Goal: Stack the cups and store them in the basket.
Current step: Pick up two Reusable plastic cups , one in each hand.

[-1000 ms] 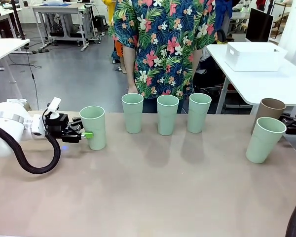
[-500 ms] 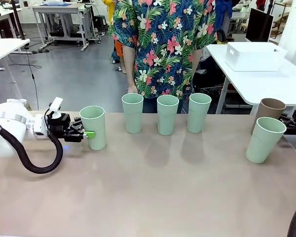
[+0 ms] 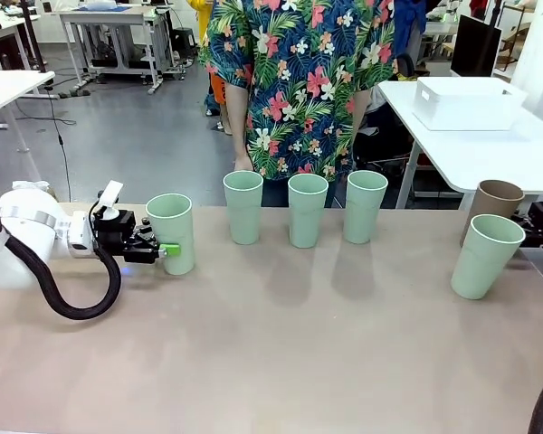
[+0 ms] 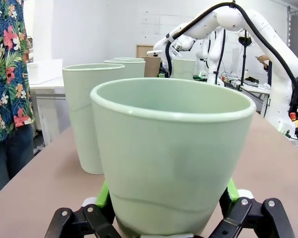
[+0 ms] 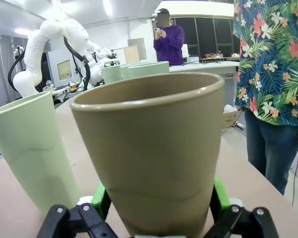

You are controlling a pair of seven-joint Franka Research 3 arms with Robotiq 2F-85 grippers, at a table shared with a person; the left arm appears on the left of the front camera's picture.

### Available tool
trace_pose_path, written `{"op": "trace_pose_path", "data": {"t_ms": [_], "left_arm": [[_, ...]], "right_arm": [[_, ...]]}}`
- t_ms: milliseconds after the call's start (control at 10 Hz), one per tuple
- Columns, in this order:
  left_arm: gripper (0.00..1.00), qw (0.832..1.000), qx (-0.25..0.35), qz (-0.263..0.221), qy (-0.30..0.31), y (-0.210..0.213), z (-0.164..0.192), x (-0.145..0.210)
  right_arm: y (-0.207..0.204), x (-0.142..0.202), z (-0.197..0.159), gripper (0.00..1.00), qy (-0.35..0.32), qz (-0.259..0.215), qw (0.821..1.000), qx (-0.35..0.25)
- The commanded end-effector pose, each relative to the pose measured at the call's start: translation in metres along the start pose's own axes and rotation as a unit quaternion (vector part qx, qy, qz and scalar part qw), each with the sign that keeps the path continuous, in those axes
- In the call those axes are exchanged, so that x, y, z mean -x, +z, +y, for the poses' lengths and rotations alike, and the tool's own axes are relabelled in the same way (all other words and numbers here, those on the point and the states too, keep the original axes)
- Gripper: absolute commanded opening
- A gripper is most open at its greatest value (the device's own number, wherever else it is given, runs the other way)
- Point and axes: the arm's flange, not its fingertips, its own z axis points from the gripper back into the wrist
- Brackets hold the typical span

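Open jaws at either end
The left gripper (image 3: 166, 248) straddled the end mint cup (image 3: 172, 231), the right gripper (image 5: 160, 197) the tan cup (image 5: 149, 144) (pad contact unclear), neither clenched.

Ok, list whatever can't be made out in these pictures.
Left wrist view: the near green cup covers most of the pads of the left hand, so contact is unclear.
Right wrist view: the brown cup does the same for the right hand.
Front view: the basket has walls that hide its inside.
Front view: the right-end green cup hides the brown cup's base.
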Motion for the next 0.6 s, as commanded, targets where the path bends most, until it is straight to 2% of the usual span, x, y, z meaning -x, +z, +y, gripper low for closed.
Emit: {"op": "trace_pose_path", "data": {"t_ms": [0, 500], "left_arm": [[1.00, 1.000, -0.013, -0.002, 0.005, -0.0080, 0.0018, -0.0031], [1.00, 1.000, -0.013, -0.005, 0.009, -0.0169, 0.0016, -0.0037]], "right_arm": [[-0.0099, -0.0035, 0.0067, 1.00, 0.013, -0.003, 1.000, 0.014], [-0.0105, -0.0059, 0.0101, 1.00, 0.009, -0.007, 1.000, 0.004]]}}
